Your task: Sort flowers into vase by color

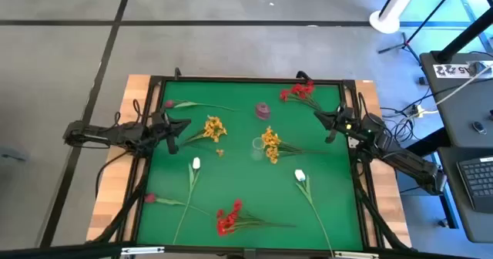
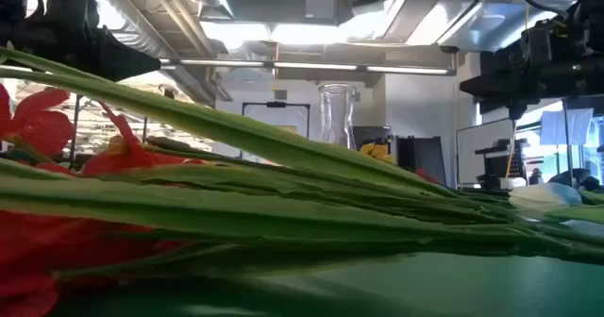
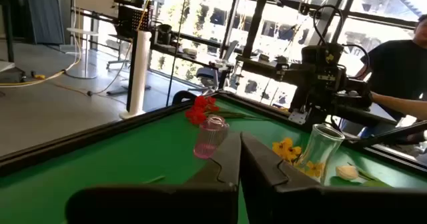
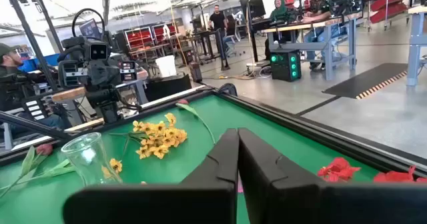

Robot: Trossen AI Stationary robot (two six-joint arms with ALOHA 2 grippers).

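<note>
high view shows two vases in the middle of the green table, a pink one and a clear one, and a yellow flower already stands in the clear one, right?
Not quite. Both vases are there, the pink vase and the clear vase, but the clear one is empty. The high view shows the nearest yellow flowers lying on the green table beside it; the left wrist view agrees.

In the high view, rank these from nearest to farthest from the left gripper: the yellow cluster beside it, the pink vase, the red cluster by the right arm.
From the left gripper:
1. Yellow cluster, just beside it, left half of the mat.
2. Pink vase, mid-table toward the far edge.
3. Red cluster, far right corner.
</note>
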